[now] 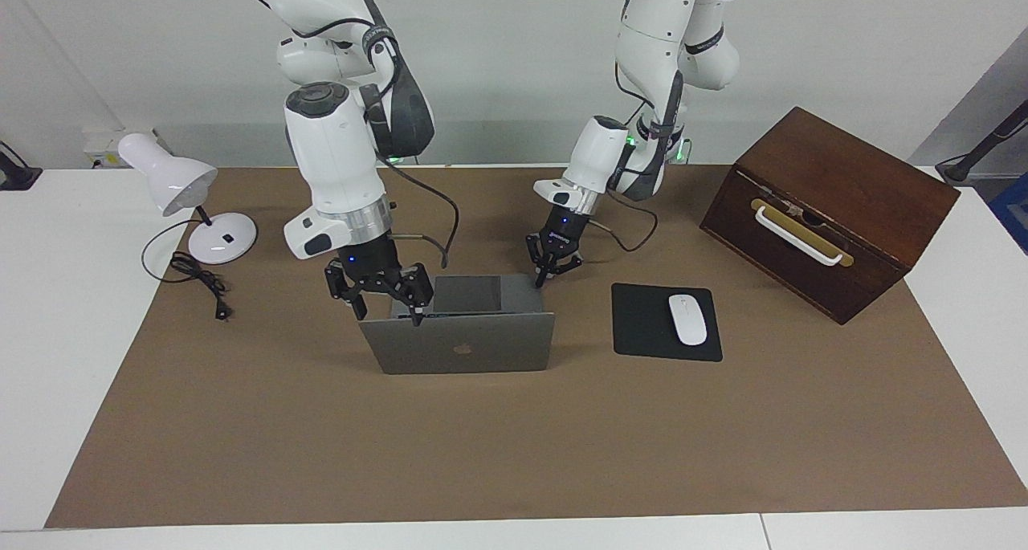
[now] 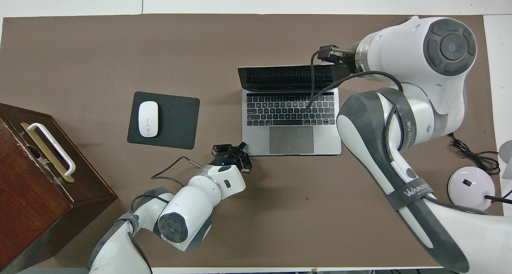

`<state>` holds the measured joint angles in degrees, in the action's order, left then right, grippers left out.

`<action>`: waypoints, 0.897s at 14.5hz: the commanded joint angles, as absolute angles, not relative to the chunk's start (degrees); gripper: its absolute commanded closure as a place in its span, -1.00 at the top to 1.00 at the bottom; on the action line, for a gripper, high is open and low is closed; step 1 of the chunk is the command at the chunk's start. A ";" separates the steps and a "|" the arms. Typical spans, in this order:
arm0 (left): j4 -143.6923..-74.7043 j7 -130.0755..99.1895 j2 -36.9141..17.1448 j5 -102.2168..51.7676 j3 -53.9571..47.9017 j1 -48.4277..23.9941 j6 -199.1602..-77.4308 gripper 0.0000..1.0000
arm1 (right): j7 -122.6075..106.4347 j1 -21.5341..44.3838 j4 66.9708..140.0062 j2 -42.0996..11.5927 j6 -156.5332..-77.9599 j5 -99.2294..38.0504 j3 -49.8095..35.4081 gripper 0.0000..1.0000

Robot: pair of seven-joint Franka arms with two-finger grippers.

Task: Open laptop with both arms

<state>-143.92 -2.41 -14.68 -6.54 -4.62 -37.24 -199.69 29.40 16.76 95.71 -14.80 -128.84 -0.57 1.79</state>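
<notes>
Two claws at the open laptop (image 1: 466,343): left claw (image 1: 540,279) shut empty, right claw (image 1: 388,311) spread, its tips half hidden

A plain pale wall (image 1: 514,68) is running along the 12 o'clock edge of the facing view. A white table (image 1: 56,333) is carrying a brown mat (image 1: 514,437) that is covering most of its top. A white desk lamp (image 1: 181,193) is standing at 9 o'clock on the mat's edge, its black cord (image 1: 197,281) trailing beside it. A dark wooden box (image 1: 827,209) with a white handle is sitting at 3 o'clock. Even, soft light is falling across everything.
</notes>
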 commanded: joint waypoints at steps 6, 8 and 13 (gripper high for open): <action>-142.03 -3.08 -17.67 -6.94 -4.48 -38.23 -200.57 -1.00 | 21.03 12.49 95.80 -8.10 -114.28 0.18 1.14 1.00; -141.94 -3.25 -17.67 -6.94 -4.40 -38.15 -200.57 -1.00 | 15.06 9.33 95.89 -5.20 -108.84 0.18 1.14 1.00; -141.77 -6.67 -15.83 -7.03 -4.39 -37.97 -200.48 -1.00 | -0.42 -1.74 96.77 0.26 -102.31 0.18 1.32 1.00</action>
